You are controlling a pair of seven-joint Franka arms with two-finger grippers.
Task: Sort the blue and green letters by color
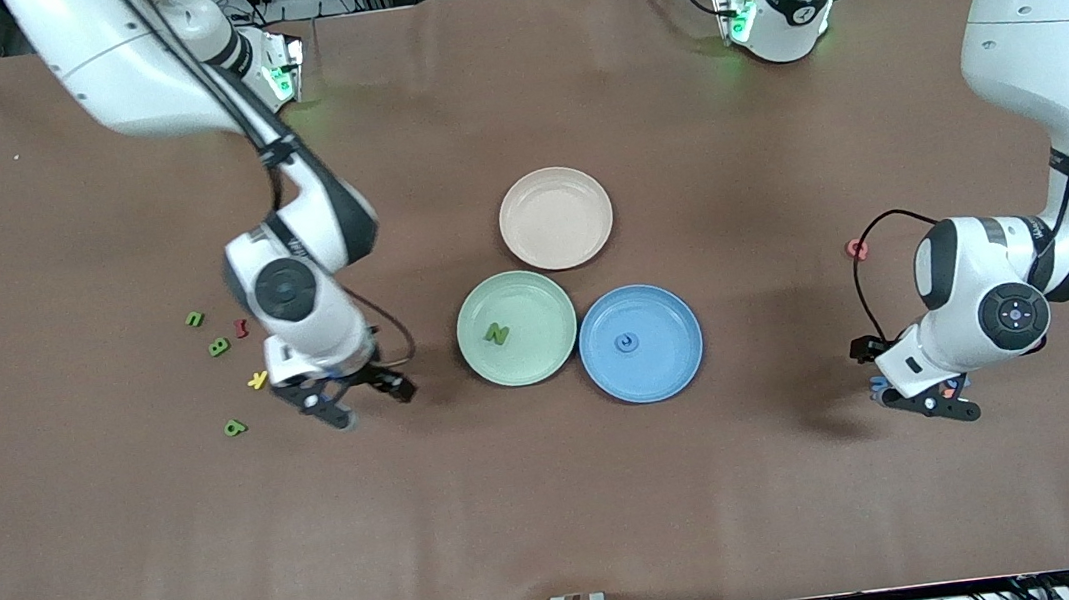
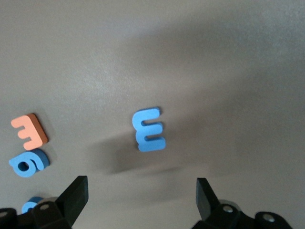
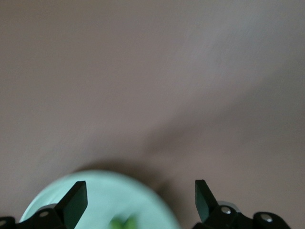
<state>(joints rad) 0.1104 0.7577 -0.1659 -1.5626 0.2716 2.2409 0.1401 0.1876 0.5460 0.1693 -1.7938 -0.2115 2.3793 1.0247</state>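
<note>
A green letter N (image 1: 496, 334) lies in the green plate (image 1: 471, 312), and one small blue letter (image 1: 626, 341) lies in the blue plate (image 1: 672, 355). Three green letters (image 1: 218, 347) lie on the table toward the right arm's end. My right gripper (image 1: 367, 400) is open and empty over the table between them and the green plate, which shows in the right wrist view (image 3: 95, 195). My left gripper (image 1: 929, 401) is open and empty over a blue E (image 2: 149, 129). Two more blue letters (image 2: 28, 163) lie beside an orange letter (image 2: 29, 130).
A beige plate (image 1: 555, 218) stands farther from the front camera than the other two plates. A dark red letter (image 1: 241, 327) and a yellow letter (image 1: 258, 379) lie among the green ones. A pink letter (image 1: 856, 249) lies by the left arm.
</note>
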